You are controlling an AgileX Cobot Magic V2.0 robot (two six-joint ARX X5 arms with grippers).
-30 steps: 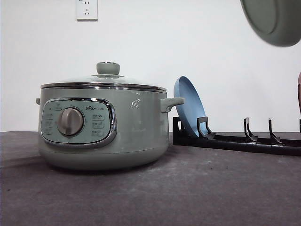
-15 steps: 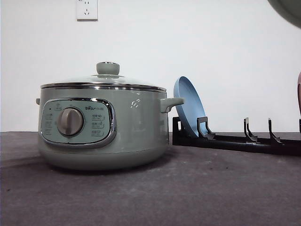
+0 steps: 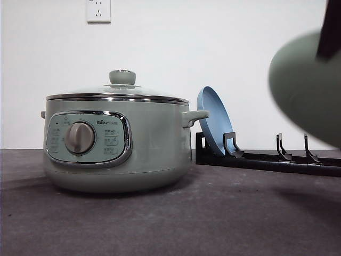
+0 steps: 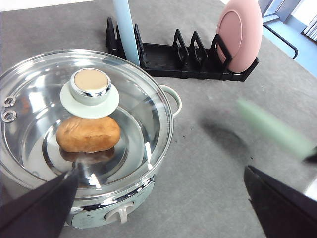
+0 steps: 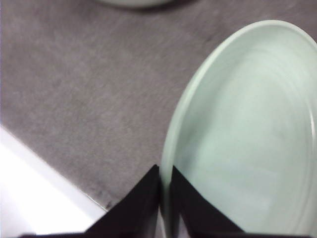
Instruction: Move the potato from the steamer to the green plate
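R hand (image 5: pixel 166 198) grips green plate (image 3: pixel 306 90) rim, airborne at 3 o'clock of steamer (image 3: pixel 117 144); L hand (image 4: pixel 158 198) spread, empty. Lid on, potato (image 4: pixel 88 134) inside; transfer not begun.

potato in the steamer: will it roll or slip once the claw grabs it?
The potato is an elongated lump, so it will likely rock more than roll. Its skin looks matte, so probably decent grip. It looks firm, not floppy. It sits under the closed glass lid of the steamer, so nothing is grabbable yet.
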